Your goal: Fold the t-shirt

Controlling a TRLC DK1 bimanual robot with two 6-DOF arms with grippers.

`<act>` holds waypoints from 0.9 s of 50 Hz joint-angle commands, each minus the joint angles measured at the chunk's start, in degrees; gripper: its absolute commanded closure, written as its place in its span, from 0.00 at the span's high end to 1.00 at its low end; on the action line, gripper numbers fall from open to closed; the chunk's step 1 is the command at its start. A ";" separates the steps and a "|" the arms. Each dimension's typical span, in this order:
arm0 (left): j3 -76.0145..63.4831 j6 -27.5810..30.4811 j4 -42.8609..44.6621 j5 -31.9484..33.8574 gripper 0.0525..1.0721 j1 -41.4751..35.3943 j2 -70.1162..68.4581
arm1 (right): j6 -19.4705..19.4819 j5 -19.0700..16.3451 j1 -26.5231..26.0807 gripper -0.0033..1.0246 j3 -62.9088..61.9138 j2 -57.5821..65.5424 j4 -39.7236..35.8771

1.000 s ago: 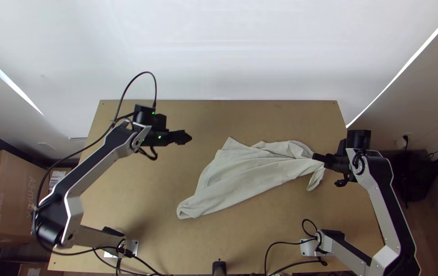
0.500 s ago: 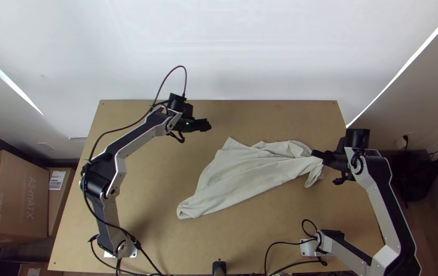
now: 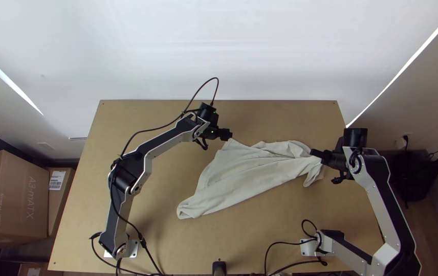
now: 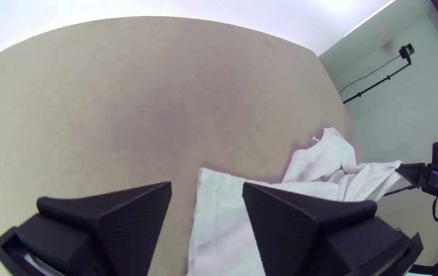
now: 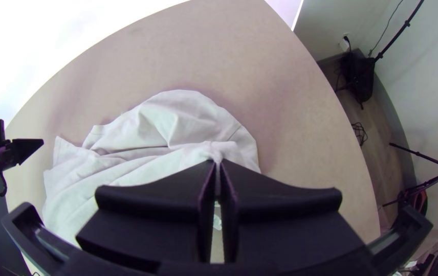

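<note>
The white t-shirt [image 3: 252, 174] lies loosely bunched and slanted across the table's middle and right, its right end lifted. At that end the right gripper [image 3: 317, 153] pinches the cloth; in the right wrist view the right gripper [image 5: 217, 171] has its fingers closed on a gathered bit of the t-shirt [image 5: 173, 122]. By the cloth's upper left corner is the left gripper [image 3: 229, 135]. In the left wrist view the left gripper [image 4: 207, 189] has its fingers wide apart, with the corner of the t-shirt [image 4: 224, 220] below and between them, not held.
Cardboard boxes [image 3: 12, 197] stand left of the wooden table [image 3: 101, 153]. A small black object [image 3: 219, 268] sits at the near edge. Cables [image 3: 150, 250] run by the left base. A black bag [image 5: 357, 74] lies on the floor to the right.
The left gripper has moved rightward, going up the picture and then down, to the t-shirt's upper left corner. The right gripper has shifted very slightly left and up, keeping its hold.
</note>
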 commanded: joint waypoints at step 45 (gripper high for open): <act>11.04 -0.28 -4.71 -5.50 0.57 -3.38 9.67 | 1.66 0.54 0.08 0.02 0.66 -1.93 -0.06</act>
